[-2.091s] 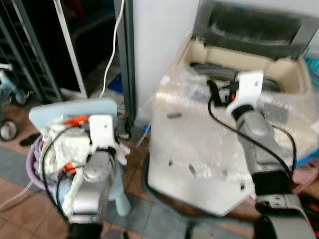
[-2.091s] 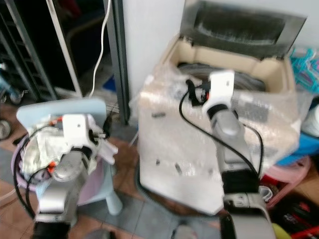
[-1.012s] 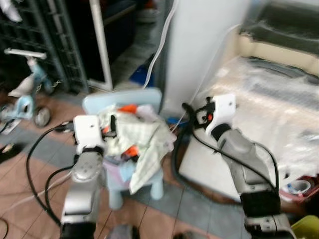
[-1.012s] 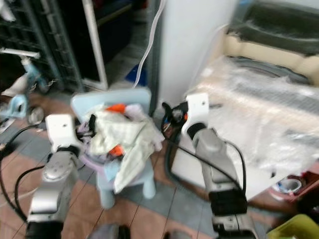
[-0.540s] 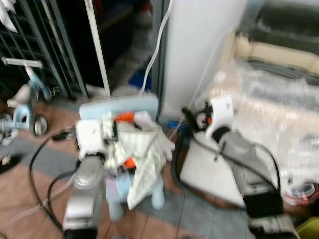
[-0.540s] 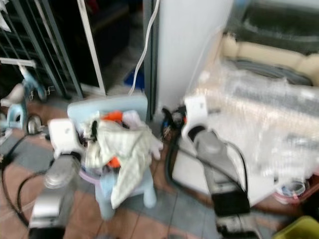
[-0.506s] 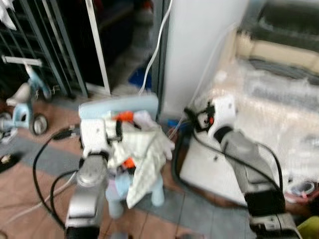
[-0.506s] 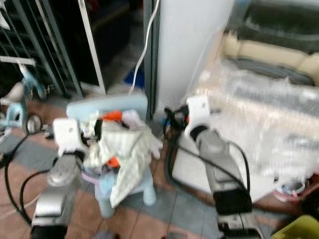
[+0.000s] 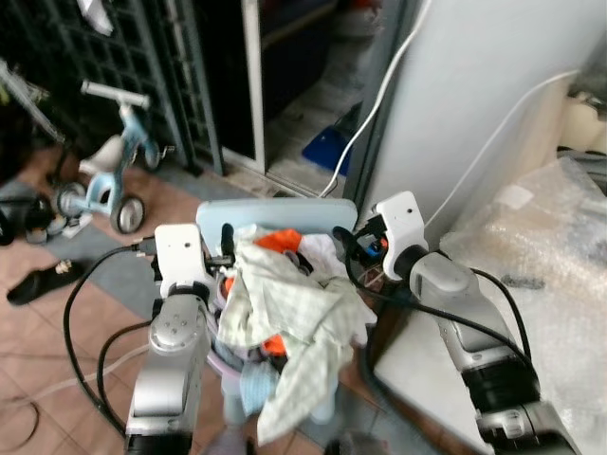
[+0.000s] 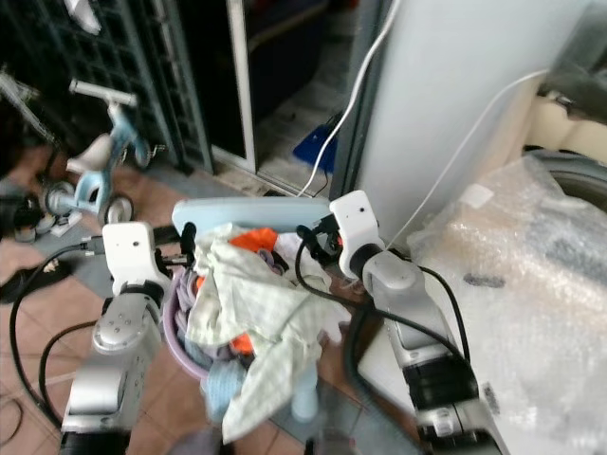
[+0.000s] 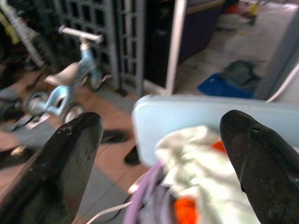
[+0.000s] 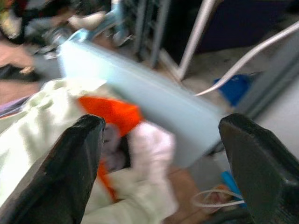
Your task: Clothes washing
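Note:
A heap of clothes (image 9: 289,308), pale checked cloth with orange and white pieces, fills a purple basin (image 10: 178,334) on a small light blue chair (image 9: 275,212). My left gripper (image 9: 226,252) hovers at the heap's left edge, fingers (image 11: 70,154) spread wide and open, with the chair back and cloth ahead of them. My right gripper (image 9: 349,248) is at the heap's right edge near the chair back, also open (image 12: 163,123), with an orange garment (image 12: 110,112) and nothing held between its fingers. The washing machine (image 9: 545,303), wrapped in bubble plastic, stands to the right.
A blue child's tricycle (image 9: 106,171) stands at the back left before a dark metal grille (image 9: 114,57). A black shoe (image 9: 40,282) lies on the tiled floor. A white cable (image 9: 384,90) hangs down the grey wall. A blue object (image 9: 327,150) lies behind the chair.
The whole view has swung left and closer to the chair, pushing the washing machine to the right edge. Both grippers now flank the clothes heap, still open.

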